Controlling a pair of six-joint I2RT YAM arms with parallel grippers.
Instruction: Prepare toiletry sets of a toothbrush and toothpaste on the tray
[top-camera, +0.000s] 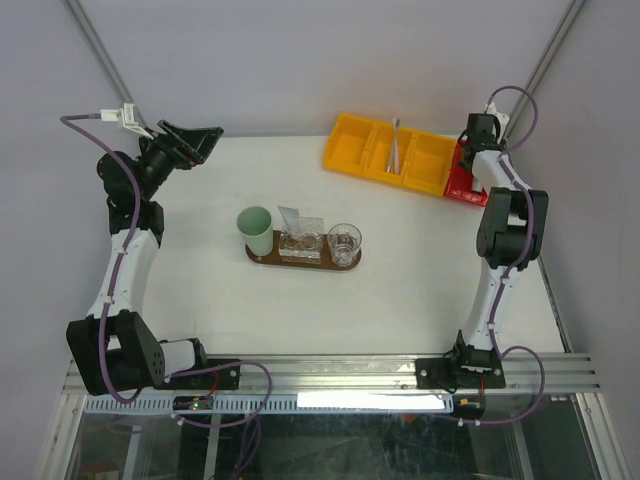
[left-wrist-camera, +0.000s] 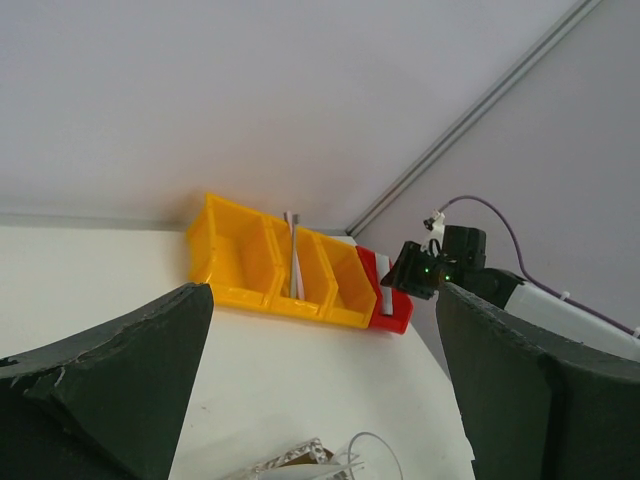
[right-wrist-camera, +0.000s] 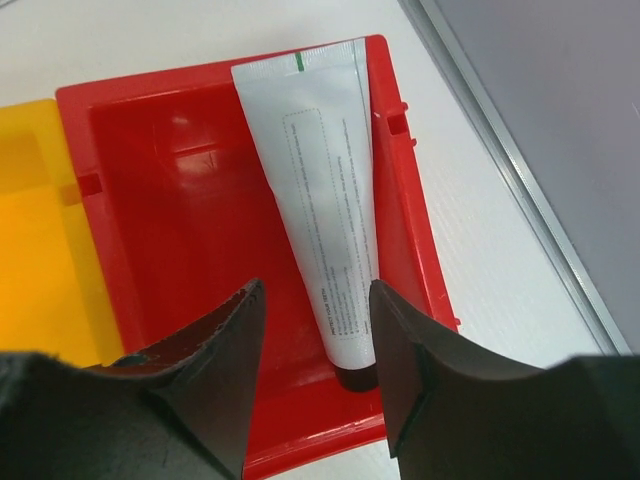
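**Counter (top-camera: 200, 290), white, seen from above.** At the far right stands a yellow bin (top-camera: 352, 146) divided into three compartments in a row. A small red bin (top-camera: 458, 188) touches its right end. At mid-counter, left to right in one line: an upright mint-green cup (top-camera: 256, 228), a clear square box, and a clear glass (top-camera: 344, 242) just beside the box.

White table (top-camera: 400, 300), dark oval tray (top-camera: 300, 265), yellow bin (top-camera: 342, 155), red bin (top-camera: 461, 188)
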